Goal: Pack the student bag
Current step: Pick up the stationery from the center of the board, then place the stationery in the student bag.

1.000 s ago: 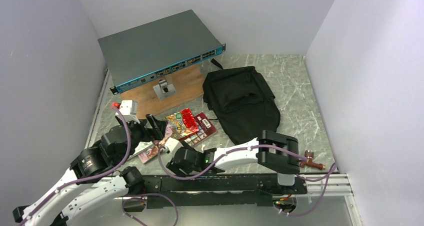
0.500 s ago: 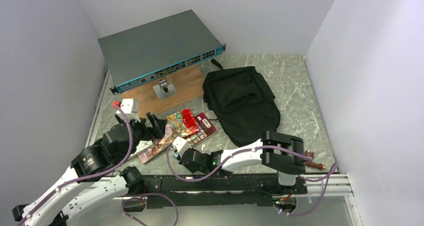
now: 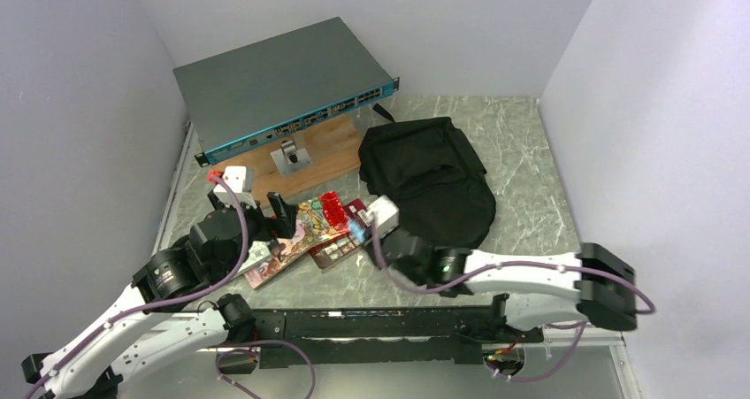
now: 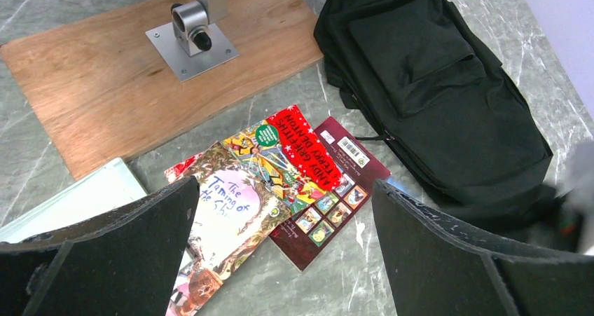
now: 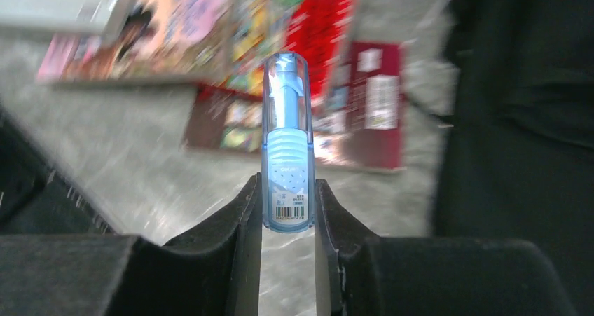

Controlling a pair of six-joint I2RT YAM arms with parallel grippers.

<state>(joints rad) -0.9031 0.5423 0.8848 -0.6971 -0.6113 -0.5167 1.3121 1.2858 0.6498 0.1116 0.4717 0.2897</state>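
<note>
Two arms reach out over the marble table (image 3: pixel 531 142). The left gripper (image 4: pixel 284 186) hovers above a fan of books (image 4: pixel 259 169), jaws spread wide and gripping nothing. The right arm stretches low and to the left. The right gripper (image 5: pixel 287 190) is pinched narrow on a blue capped pen (image 5: pixel 286 155), which stands upright between the fingers near the books. The student bag (image 3: pixel 433 182) lies flat just right of the books. Whether anything is inside it cannot be told.
</note>
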